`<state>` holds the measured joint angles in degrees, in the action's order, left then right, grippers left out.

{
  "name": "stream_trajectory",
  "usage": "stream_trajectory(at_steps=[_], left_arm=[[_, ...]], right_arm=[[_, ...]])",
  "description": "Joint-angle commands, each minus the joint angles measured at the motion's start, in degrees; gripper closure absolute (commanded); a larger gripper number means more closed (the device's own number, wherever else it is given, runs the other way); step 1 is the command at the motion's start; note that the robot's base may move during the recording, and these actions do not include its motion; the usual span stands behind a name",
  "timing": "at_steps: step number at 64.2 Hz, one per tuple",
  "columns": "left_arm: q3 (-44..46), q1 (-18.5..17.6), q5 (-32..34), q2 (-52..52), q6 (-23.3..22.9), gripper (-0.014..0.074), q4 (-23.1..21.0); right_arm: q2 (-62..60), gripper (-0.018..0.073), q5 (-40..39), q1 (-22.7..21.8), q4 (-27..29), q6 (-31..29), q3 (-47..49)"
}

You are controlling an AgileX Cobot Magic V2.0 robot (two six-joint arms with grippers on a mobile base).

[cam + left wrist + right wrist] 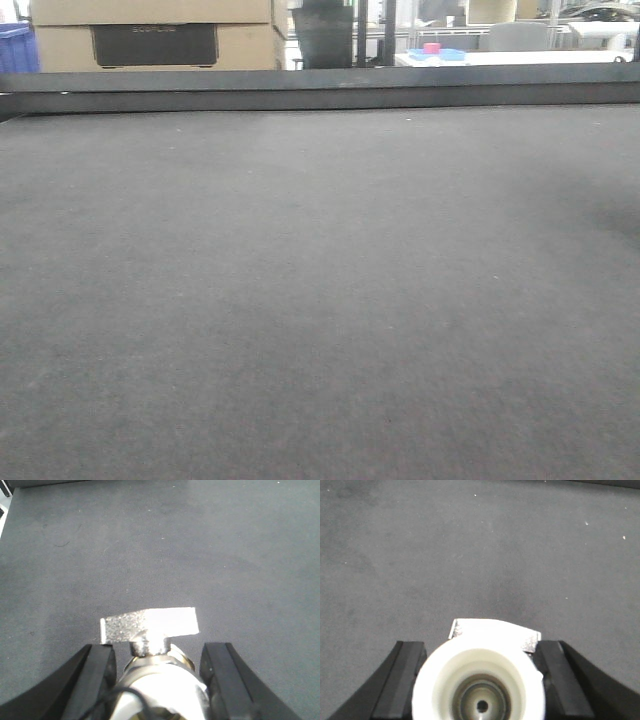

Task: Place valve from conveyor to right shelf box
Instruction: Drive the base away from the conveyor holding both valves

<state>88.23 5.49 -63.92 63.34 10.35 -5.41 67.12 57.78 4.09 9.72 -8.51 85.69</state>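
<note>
In the left wrist view, a shiny silver valve with a flat silver handle sits between the black fingers of my left gripper, which is shut on it. The right wrist view shows another valve, end-on, with a whitish round rim and a dark bore. My right gripper is shut on it. The dark grey conveyor fills the ground under both grippers. Neither gripper appears in the front view. The right shelf box is out of view.
A dark metal rail runs along the conveyor's far edge. Beyond it stand cardboard boxes, a blue bin and a white table with small blue and pink items.
</note>
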Motion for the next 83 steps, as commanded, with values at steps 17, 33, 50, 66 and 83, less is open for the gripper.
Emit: stream_trajectory(at_steps=[17,33,50,66,83], left_arm=[[0.6,-0.1,3.0,-0.3,-0.5,0.0708,-0.6],[0.6,-0.1,3.1,-0.6,-0.5,0.0708,-0.6],[0.6,-0.1,3.2,-0.6,-0.5,0.0708,-0.6],[0.6,-0.1,3.3,-0.6,-0.5,0.0708,-0.6],[0.6,-0.1,3.4,-0.6,-0.5,0.0708,-0.6]], right_arm=[[0.2,0.0713,-4.4,0.0,-0.3,-0.4,1.1],[0.6,0.0713,-4.4,0.0,-0.3,-0.4,1.1],[0.6,0.0713,-4.4,0.0,-0.3,-0.4,1.1],[0.6,0.0713,-4.4,0.0,-0.3,-0.4,1.1],[0.6,0.0713,-4.4,0.0,-0.3,-0.4,1.1]])
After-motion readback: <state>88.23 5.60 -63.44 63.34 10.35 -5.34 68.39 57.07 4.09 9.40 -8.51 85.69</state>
